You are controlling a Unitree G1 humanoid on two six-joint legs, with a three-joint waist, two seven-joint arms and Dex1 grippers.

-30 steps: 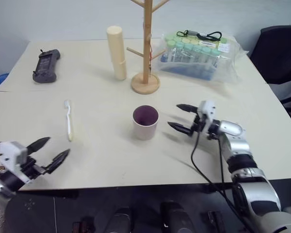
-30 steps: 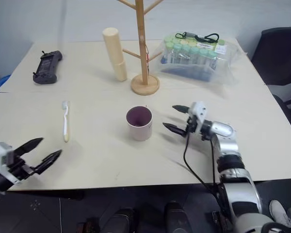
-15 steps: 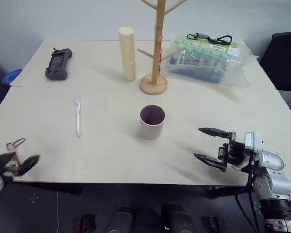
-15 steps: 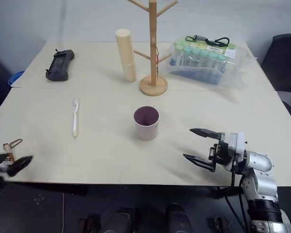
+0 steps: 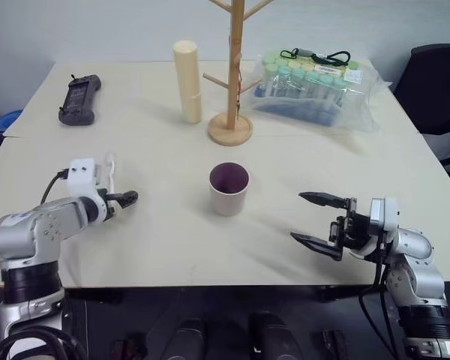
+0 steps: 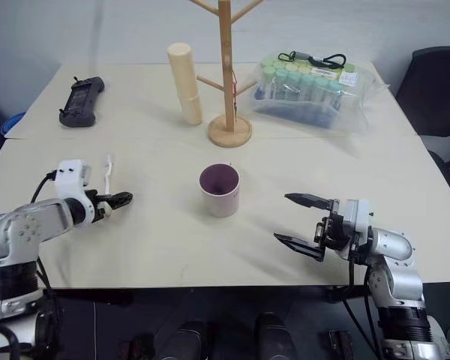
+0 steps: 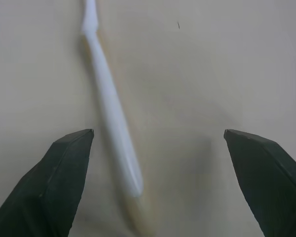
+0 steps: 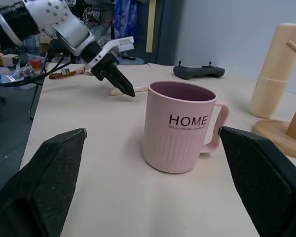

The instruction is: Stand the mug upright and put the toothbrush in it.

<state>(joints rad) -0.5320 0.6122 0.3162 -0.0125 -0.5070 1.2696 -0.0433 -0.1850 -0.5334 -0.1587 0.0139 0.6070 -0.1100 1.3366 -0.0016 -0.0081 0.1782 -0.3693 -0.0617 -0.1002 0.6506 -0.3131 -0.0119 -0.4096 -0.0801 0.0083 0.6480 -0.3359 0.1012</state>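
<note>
We see the small pale pink mug (image 5: 229, 188) standing upright mid-surface. The slim white toothbrush (image 7: 110, 116) lies flat between the left gripper (image 7: 158, 163) jaws, which are released. The right gripper (image 5: 315, 223), jaws released, hovers apart from the mug.

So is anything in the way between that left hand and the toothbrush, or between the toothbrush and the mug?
Nothing visible. The open left hand is right over the toothbrush, whose handle lies between its fingers. From there to the upright mug is bare table.
</note>
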